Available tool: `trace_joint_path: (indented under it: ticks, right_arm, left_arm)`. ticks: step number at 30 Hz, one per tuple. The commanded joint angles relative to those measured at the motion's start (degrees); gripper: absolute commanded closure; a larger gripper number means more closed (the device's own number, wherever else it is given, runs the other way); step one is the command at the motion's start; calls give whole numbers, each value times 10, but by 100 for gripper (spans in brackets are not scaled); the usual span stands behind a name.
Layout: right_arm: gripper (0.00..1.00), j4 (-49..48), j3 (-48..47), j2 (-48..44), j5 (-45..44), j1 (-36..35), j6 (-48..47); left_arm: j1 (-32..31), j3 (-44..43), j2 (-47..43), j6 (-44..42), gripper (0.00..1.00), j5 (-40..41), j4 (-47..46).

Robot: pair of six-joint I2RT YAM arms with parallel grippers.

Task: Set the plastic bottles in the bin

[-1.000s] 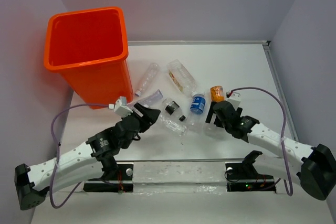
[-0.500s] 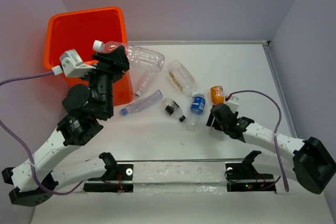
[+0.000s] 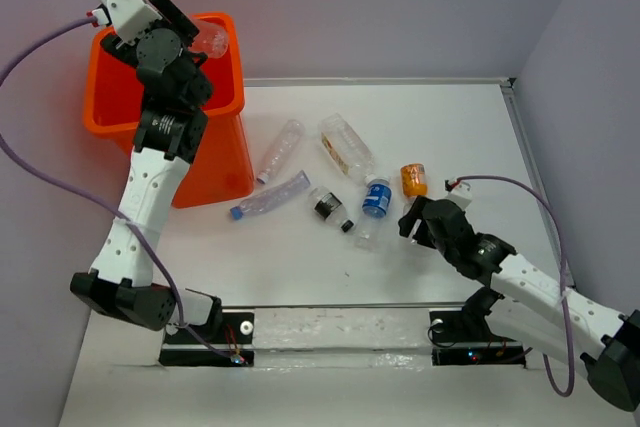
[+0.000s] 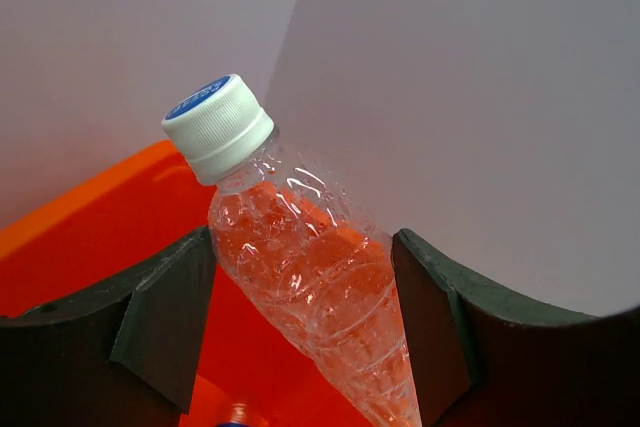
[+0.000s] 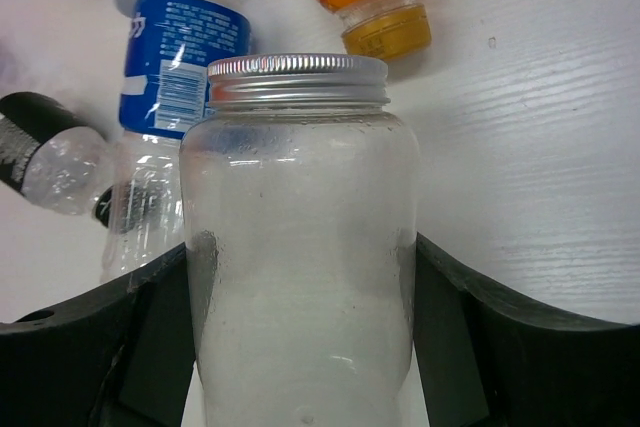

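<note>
1. Bottles: a white-capped bottle [image 4: 310, 277] hangs over the bin [image 3: 165, 119], clamped mid-body in my left jaws with its neck tilted up. I judge it is placed to fall inside on release.
2. A silver-capped bottle [image 5: 300, 197] sits between my right jaws, which press on both its sides. I cannot tell whether it is off the bench [image 3: 470, 127].
3. Several more lie loose mid-bench, a blue-labelled one [image 3: 377, 197] and an orange one [image 3: 413, 179] just beyond the right jaws.
</note>
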State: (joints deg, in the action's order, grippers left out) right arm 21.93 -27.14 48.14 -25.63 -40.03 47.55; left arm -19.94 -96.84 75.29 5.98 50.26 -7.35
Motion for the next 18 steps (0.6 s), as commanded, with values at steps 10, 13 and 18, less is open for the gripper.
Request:
trace_joint_path:
  ticks: [10,13,18]
  right_arm:
    - [41,32,-136,-78,37,3,-81]
    - [41,-10,-206,-38,57,-2,-115]
    - [42,-97,-352,98,76,-38,-205]
  left_arm:
    - [74,52,-27,73,1,-66,65]
    - [73,88,-92,100,1,-128,68]
    - [47,149,-185,131,1,-219,90]
